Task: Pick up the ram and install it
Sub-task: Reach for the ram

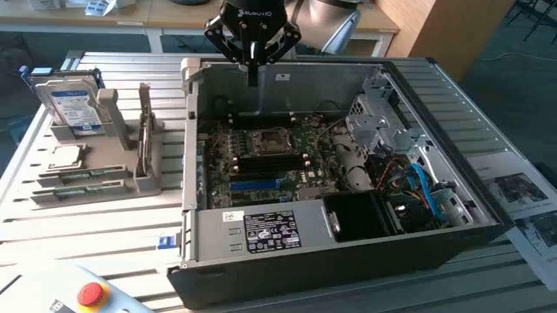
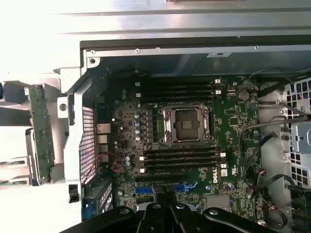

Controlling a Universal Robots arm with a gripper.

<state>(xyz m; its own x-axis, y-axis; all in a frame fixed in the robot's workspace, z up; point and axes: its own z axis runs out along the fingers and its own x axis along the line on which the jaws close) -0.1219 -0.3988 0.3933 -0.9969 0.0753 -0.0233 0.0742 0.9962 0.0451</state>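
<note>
Above the computer case (image 1: pixel 348 257), the gripper (image 1: pixel 252 82) is seen shut, apparently empty; the unpicked ram (image 1: pixel 87 174) must be approached with jaws opened.

"dell" on motherboard (image 2: pixel 234 121), "robotiq" above fingers (image 1: pixel 252 65)

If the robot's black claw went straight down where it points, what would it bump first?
Probably the green motherboard inside the open black computer case. The black gripper hangs above it, nothing in between. Which spot on the board is hard to judge.
</note>
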